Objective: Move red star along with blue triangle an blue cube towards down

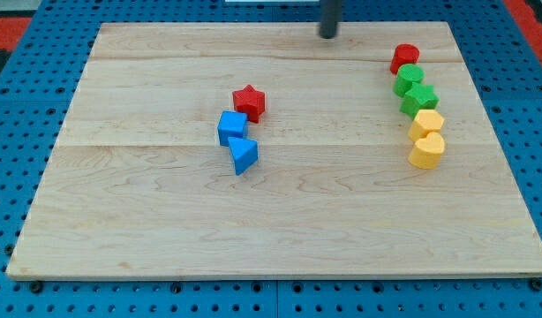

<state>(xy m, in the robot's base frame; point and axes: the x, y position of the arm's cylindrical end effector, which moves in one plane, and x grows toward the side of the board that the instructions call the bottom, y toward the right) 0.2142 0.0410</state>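
Observation:
The red star [249,102] lies near the board's middle, a little to the view's left. The blue cube [231,127] sits just below and left of it, touching it. The blue triangle [244,155] sits right below the cube, touching it. My tip [328,34] is at the view's top, above and to the right of the red star, well apart from all three blocks.
A column of blocks stands at the view's right: a red block [404,58], two green blocks [409,79] [419,99], then two yellow blocks [426,123] [426,150]. The wooden board [165,230] lies on a blue pegboard.

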